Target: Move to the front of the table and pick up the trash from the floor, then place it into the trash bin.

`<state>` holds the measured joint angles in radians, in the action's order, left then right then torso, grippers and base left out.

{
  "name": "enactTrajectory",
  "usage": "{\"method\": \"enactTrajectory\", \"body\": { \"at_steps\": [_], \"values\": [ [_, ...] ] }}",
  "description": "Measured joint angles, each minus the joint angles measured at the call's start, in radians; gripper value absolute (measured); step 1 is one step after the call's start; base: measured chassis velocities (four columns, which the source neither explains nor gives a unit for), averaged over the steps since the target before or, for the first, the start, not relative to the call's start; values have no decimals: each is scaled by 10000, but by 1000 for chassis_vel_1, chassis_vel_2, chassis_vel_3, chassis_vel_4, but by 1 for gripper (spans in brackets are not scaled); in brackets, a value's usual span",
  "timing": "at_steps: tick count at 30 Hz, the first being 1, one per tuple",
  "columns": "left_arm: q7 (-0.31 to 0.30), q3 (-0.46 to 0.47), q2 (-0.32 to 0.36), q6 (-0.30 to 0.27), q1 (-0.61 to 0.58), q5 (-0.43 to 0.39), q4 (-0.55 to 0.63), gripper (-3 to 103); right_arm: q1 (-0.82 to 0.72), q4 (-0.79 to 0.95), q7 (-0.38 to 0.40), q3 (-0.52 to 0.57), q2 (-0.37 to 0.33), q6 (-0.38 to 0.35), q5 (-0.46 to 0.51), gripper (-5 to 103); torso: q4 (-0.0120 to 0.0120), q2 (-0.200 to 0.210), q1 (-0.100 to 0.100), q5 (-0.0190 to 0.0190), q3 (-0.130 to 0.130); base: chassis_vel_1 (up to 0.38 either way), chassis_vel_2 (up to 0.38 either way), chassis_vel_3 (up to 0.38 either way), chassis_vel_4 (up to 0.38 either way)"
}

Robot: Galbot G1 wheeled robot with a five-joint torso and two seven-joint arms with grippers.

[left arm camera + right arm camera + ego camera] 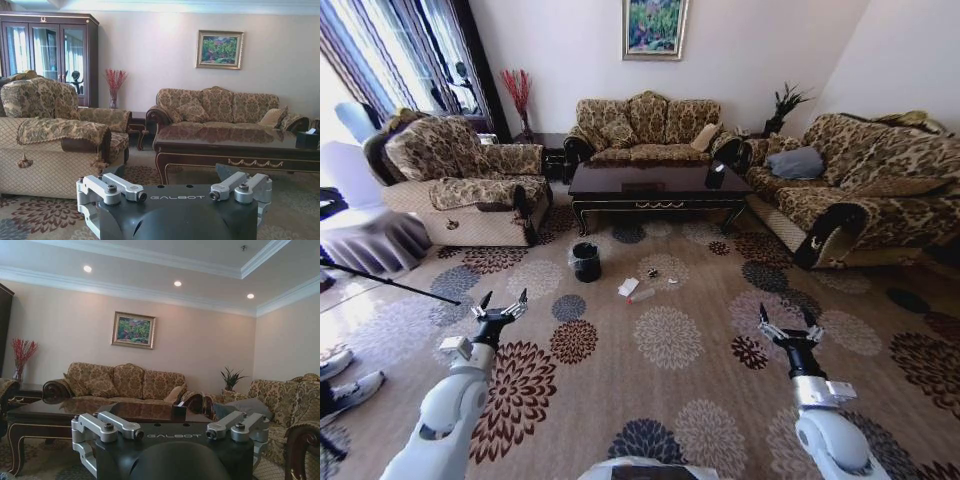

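Holding both arms out low in front of me, I have my left gripper (500, 305) with its fingers spread apart and nothing between them, and my right gripper (790, 322) the same, splayed and bare. Both hang above the floor (670, 400), well short of anything I need to collect. Ahead of the left jaws and somewhat toward my right stands the bin (586, 262), upright on the carpet with its grey liner showing. Just beyond it toward my right lies the trash: crumpled white paper (628, 287), the clear bottle (641, 295) touching or nearly touching it, a dark wrapper (653, 272) and a tiny white scrap (672, 281) near by. All of it sits well ahead of both jaws, between them in line, nearer the table (658, 185) than me. The table stands farther still; from my left wrist its gold-trimmed apron (240, 161) looks some way off. So I judge the task barely begun: the drive up to the table is not finished, no piece is picked up, and whether anything lies in the bin I cannot tell. Left to do: close in, grasp each piece, drop it in.
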<state>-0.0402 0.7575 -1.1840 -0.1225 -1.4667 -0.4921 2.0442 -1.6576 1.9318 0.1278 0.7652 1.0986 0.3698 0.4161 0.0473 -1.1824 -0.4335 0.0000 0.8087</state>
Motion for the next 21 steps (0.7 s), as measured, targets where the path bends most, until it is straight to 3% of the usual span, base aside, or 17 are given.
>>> {"method": "enactTrajectory", "body": {
  "at_steps": [21],
  "values": [
    [14,-51,-206,187,-159,123,87,100,-20,87,-1,-67,67,-5,-23,100,0,0,0,0,0,0,0,0,0]
  ]
}}
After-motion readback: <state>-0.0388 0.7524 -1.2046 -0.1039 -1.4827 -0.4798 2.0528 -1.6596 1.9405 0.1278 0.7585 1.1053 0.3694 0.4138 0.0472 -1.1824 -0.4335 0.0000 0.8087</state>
